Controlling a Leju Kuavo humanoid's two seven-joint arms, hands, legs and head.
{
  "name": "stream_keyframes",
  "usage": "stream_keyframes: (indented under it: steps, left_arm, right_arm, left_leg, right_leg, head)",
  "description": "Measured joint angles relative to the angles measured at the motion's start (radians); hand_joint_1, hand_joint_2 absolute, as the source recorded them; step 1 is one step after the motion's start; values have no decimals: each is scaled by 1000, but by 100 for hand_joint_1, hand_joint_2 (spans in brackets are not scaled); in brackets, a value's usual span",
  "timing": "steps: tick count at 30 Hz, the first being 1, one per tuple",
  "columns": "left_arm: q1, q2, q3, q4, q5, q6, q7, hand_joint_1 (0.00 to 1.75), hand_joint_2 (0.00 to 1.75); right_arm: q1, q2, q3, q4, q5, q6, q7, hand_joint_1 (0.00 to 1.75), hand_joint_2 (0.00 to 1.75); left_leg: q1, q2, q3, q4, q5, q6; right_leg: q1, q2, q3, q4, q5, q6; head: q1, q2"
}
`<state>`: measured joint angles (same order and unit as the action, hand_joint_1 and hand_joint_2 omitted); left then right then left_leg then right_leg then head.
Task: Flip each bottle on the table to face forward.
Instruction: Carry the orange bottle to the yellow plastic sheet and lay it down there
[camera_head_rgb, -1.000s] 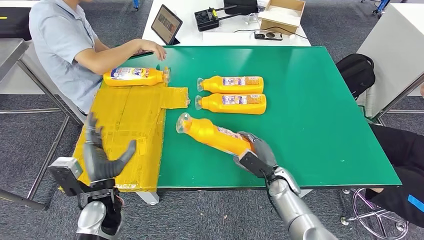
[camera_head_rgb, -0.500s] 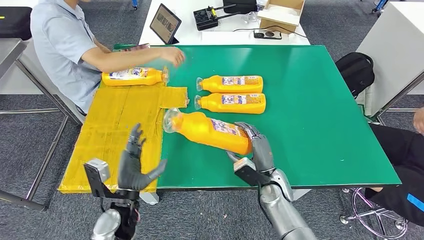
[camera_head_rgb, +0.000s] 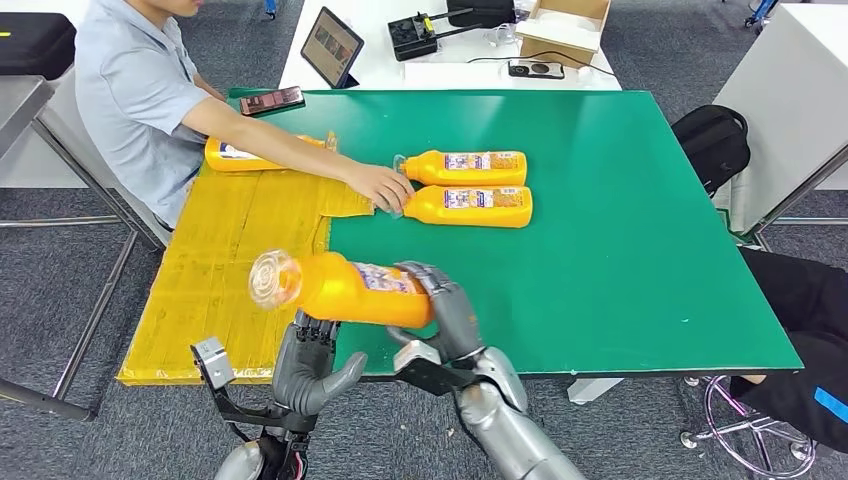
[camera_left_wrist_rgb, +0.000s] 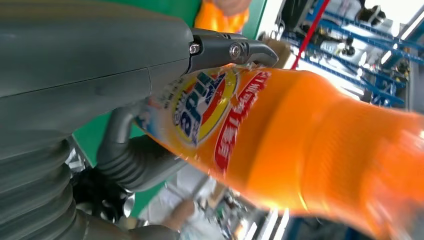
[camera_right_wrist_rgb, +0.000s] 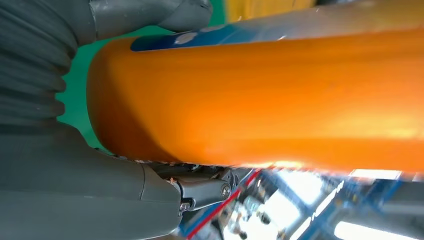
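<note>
- Two hands meet on one orange bottle (camera_head_rgb: 345, 290) at the near edge of the green tabletop (camera_head_rgb: 620, 230).
- Right hand (camera_head_rgb: 445, 318): fingers wrapped around the base end of this bottle; it is lifted off the tabletop and lies roughly level, with its clear cap pointing to the robot's left, over the yellow cardboard sheet (camera_head_rgb: 230, 260). The right wrist view shows the orange body (camera_right_wrist_rgb: 260, 100) pressed against the grey palm.
- Left hand (camera_head_rgb: 310, 362): placed under the bottle, near its neck end, with fingers (camera_head_rgb: 318, 330) reaching up to its underside. In the left wrist view a dark fingertip (camera_left_wrist_rgb: 245, 50) lies on the label (camera_left_wrist_rgb: 205, 105), thumb curled under the body; whether this is a full grip or only support, cannot tell.
- Further back, two more orange bottles lie on the tabletop side by side, touching or nearly so, labels up, caps to the left: the nearer one (camera_head_rgb: 470, 205) and the farther one (camera_head_rgb: 465, 167).
- A person's hand (camera_head_rgb: 380, 185) rests at the caps of that pair, arm stretched across the cardboard.
- A fourth orange bottle (camera_head_rgb: 245, 155) lies at the far edge of the cardboard, partly hidden by that arm.
- A phone (camera_head_rgb: 272, 100) lies at the far left corner of the tabletop.
- Beyond, a white table carries a tablet (camera_head_rgb: 332, 47) and a cardboard box (camera_head_rgb: 562, 28).
</note>
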<state>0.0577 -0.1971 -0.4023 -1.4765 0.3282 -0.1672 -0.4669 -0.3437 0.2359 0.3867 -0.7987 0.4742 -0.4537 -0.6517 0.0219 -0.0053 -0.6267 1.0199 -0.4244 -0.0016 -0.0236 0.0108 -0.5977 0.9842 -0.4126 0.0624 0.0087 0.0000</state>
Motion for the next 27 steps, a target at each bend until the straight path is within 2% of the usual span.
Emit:
stream_keyframes:
  steps: [5, 10, 17, 18, 20, 22, 25, 27]
  left_arm:
    - [-4, -5, 0, -2, 4, 26, -5, 0, 175]
    - [-8, -6, 1, -2, 6, 35, -4, 0, 175]
    - [-26, -6, -2, 1, -103, 129, -6, 0, 175]
    - [-29, -5, -4, 3, -132, 154, -11, 9, 175]
    - [-33, -6, -9, 7, -200, 220, -34, 85, 175]
    - [-34, -7, -14, 9, -265, 293, -66, 149, 175]
    - [-33, -8, -18, 8, -317, 351, -84, 171, 175]
    - [-33, -8, -19, 7, -346, 369, -87, 175, 175]
  right_arm:
    - [-20, 52, 47, 85, -12, -11, -6, 175, 175]
    - [-22, 68, 67, 121, -22, -11, -8, 175, 175]
    - [-16, 89, 101, 147, -37, 9, -11, 175, 175]
    - [-17, 92, 108, 149, -39, 12, -10, 175, 175]
    - [-17, 98, 127, 150, -43, 26, -4, 175, 175]
    - [-19, 105, 152, 150, -50, 45, 12, 175, 175]
    - [-23, 109, 184, 150, -69, 64, 37, 175, 175]
    - [-27, 109, 199, 150, -78, 69, 51, 175, 175]
  left_leg:
    - [0, 0, 0, 0, 0, 0]
    - [0, 0, 0, 0, 0, 0]
    - [0, 0, 0, 0, 0, 0]
    - [0, 0, 0, 0, 0, 0]
    - [0, 0, 0, 0, 0, 0]
    - [0, 0, 0, 0, 0, 0]
    - [0, 0, -1, 0, 0, 0]
    - [0, 0, -1, 0, 0, 0]
  right_leg:
    - [0, 0, 0, 0, 0, 0]
    - [0, 0, 0, 0, 0, 0]
    - [0, 0, -1, 0, 0, 0]
    - [0, 0, 0, 0, 0, 0]
    - [0, 0, -1, 0, 0, 0]
    - [0, 0, -1, 0, 0, 0]
    - [0, 0, -1, 0, 0, 0]
    - [0, 0, -1, 0, 0, 0]
  head:
    - [0, 0]
    - [0, 0]
    - [0, 0]
    - [0, 0]
    - [0, 0]
    - [0, 0]
    - [0, 0]
    - [0, 0]
